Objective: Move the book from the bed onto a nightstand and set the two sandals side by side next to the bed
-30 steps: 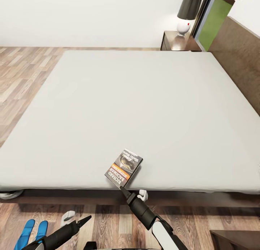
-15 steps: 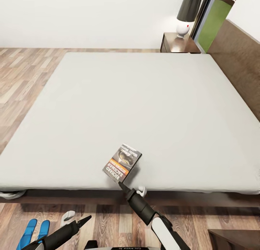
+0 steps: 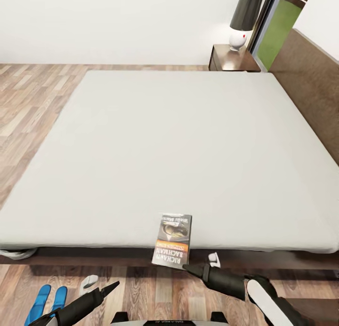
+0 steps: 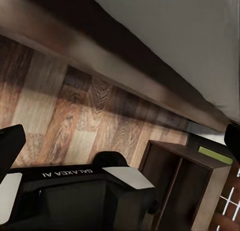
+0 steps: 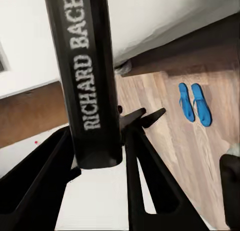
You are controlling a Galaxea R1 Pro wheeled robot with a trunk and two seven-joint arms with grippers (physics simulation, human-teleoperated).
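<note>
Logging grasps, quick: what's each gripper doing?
Left gripper: empty; open or shut cannot be told.
Right gripper: shut on the book.

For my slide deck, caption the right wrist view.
Right end effector clamps black-spined Richard Bachman paperback; two bright blue flip-flops lie together on wood-plank floor.

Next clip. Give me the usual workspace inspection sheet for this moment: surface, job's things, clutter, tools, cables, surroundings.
Surface: bed, pale grey mattress, bare apart from the book.
Job's things: book overhanging the near mattress edge, its spine between the right tool's fingers; two sandals side by side on the floor; nightstand at the bed's far corner, carrying a lamp.
Clutter: none on the floor.
Tools: right tool shut on the book; left tool over the floor, state unclear.
Cables: nothing seen.
Surroundings: wood-plank floor, white wall, window.
</note>
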